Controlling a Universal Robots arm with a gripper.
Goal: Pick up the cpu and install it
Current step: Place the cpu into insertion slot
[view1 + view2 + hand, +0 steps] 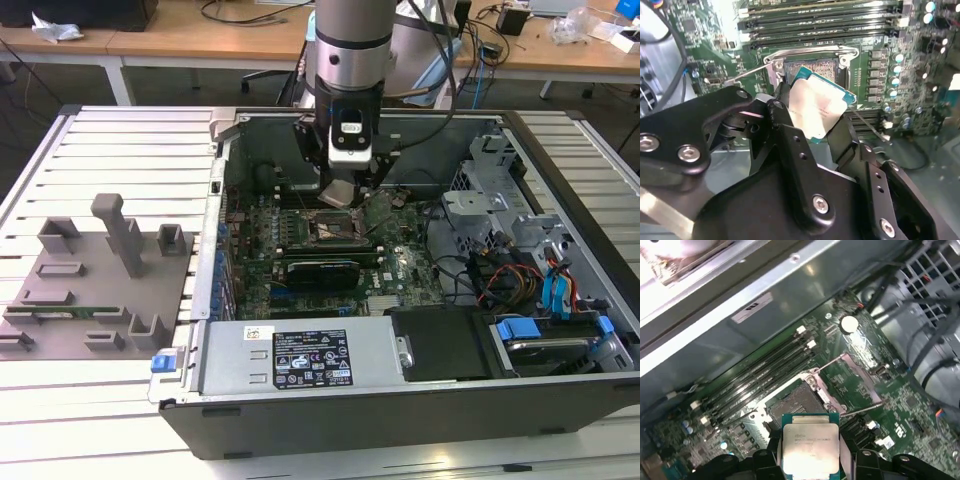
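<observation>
1 of 2 steps: pick-up looks done, install not yet done.
Gripper: the gripper (812,120) is closed on the cpu (816,107), with 2 black fingers (782,112) clamping opposite edges.
Cpu position: held off the board inside the computer case (350,400), silvery top facing up and a green rim showing round it in both wrist views.
Cpu attitude: looks tilted rather than flat to the board in the exterior view.
Socket: the socket (795,407) is uncovered, with a bare dark contact field and nothing seated in it.
Retaining frame: the metal frame (850,362) is swung up and clear of the socket, and the thin lever (860,410) is released.
Cpu to socket: in the air above the socket, with a gap between them.
Fixture plate: the grey plate (100,270) sits well apart on the exterior view's left, outside the case.
Left, by my reading: seat the cpu square in the socket, release it, and lock the frame.
</observation>
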